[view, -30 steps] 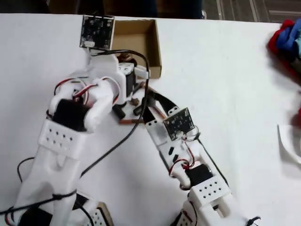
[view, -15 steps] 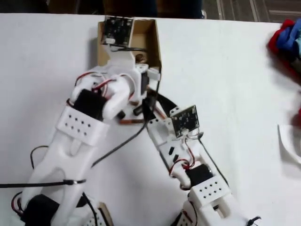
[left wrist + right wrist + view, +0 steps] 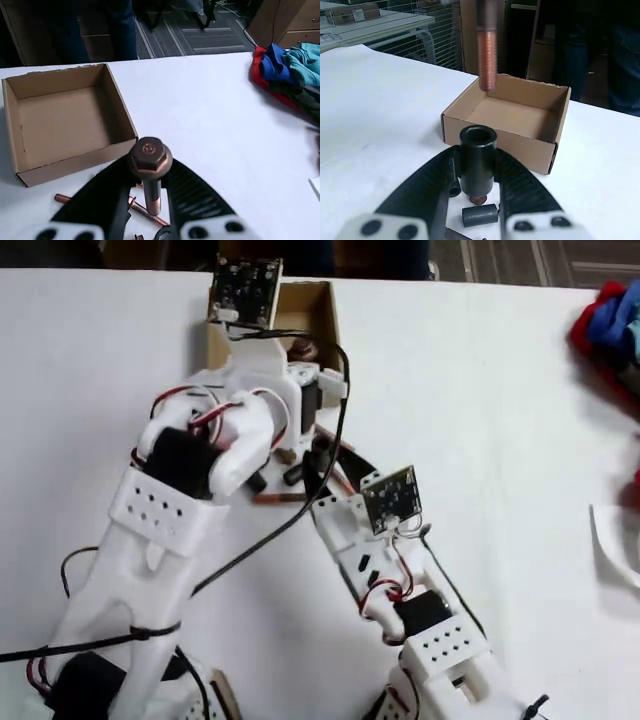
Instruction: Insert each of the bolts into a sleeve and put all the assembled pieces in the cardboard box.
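- Table [image 3: 500,390]: white top, carrying every item below.
- Left arm [image 3: 170,510]: rising from the near left, with its wrist hanging at the cardboard box.
- Right arm [image 3: 420,610]: sitting lower, stretching from the near centre toward the far left.
- Cardboard box [image 3: 65,120]: open-topped, sitting at the far side of the table, left of centre, and showing a plain brown floor.
- Cloths [image 3: 285,70]: red, blue and teal pile lying at the far right edge, well apart from the box.
- Left gripper [image 3: 150,176]: pinching a bolt [image 3: 150,162] by the shank just under its hexagonal head, and holding it upright, head upward, just near and right of the box.
- Right gripper [image 3: 477,174]: clamping a black sleeve [image 3: 478,145], which is standing upright with its open mouth facing up. The bolt's threaded end is hanging above that mouth without touching it; how well they line up in depth cannot be told.
- Loose bolts [image 3: 145,210]: lying flat on the table on the near side of the box.
- Loose sleeves [image 3: 480,215]: lying on their sides beneath the right gripper.
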